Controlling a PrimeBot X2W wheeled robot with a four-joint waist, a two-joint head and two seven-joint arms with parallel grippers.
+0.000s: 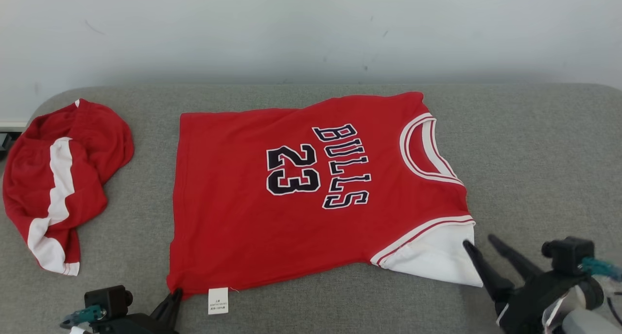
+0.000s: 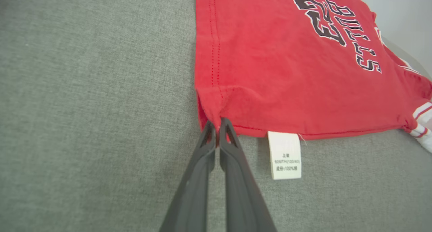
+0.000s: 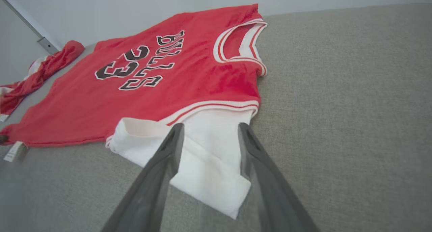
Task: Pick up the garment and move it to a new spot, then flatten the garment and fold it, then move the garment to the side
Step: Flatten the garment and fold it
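Red soft-knit BULLS 23 jersey [image 1: 291, 193] lies flat on grey woven cushion [image 1: 534, 154], long axis left-right, neckline [image 1: 427, 149] to the right. Left gripper [image 2: 217, 124] pinches hem corner; right gripper [image 3: 211, 125] spread over white sleeve [image 3: 209, 157].

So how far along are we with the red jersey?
Done: the red Bulls 23 jersey lies spread flat, front up, on the grey fabric surface. In hand: the left pincer is shut on its hem corner by the white label; the right pincer stands open over the white sleeve. Left: no fold made yet, nor the move aside.
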